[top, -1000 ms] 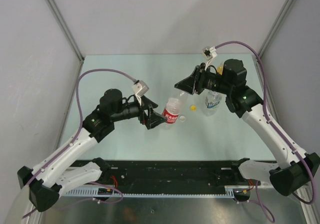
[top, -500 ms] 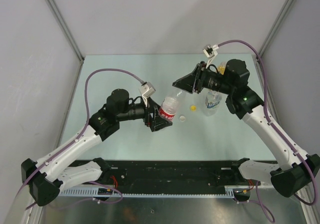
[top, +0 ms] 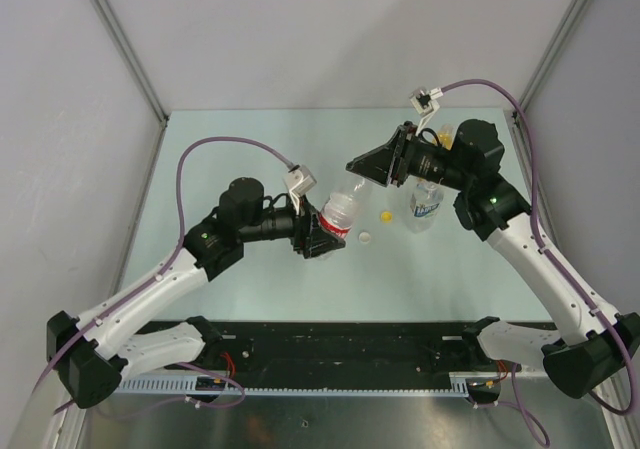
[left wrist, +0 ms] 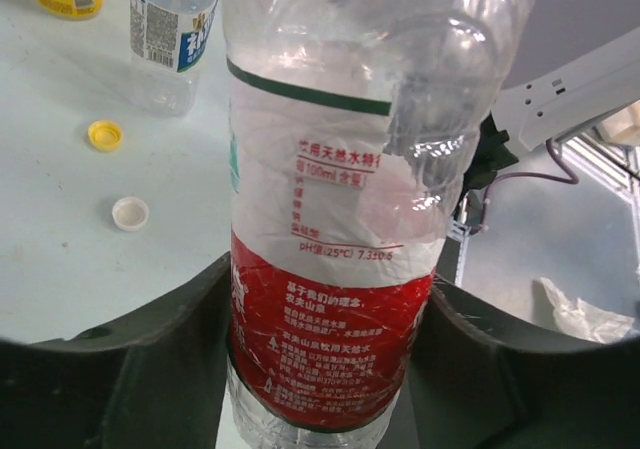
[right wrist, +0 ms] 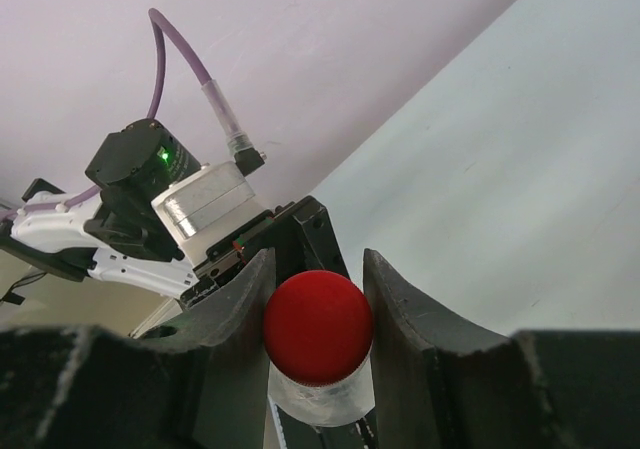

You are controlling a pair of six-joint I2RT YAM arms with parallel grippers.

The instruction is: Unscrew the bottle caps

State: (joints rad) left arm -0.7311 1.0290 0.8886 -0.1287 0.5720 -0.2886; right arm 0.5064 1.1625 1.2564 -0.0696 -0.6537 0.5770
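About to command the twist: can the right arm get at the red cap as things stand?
Probably yes. The right gripper straddles the red cap, seemingly touching both sides, and the left gripper holds the red-label bottle; nothing stands between.

This is a robotics lab test cell, not a home or shop. A pale table top [top: 250, 159] is boxed in on the left, far and right by plain grey panels [top: 300, 29] joined with aluminium posts [top: 120, 44]. Two white-and-black arms, the left arm [top: 150, 289] and the right arm [top: 545, 264], are bolted to a black rail [top: 340, 344] at the near edge. Purple cables [top: 215, 142] loop to their wrists. The arms hold a red-label bottle [left wrist: 330, 229] between them, the left gripper [top: 322, 234] around its body and the right gripper [top: 358, 166] around its red cap [right wrist: 318, 327].
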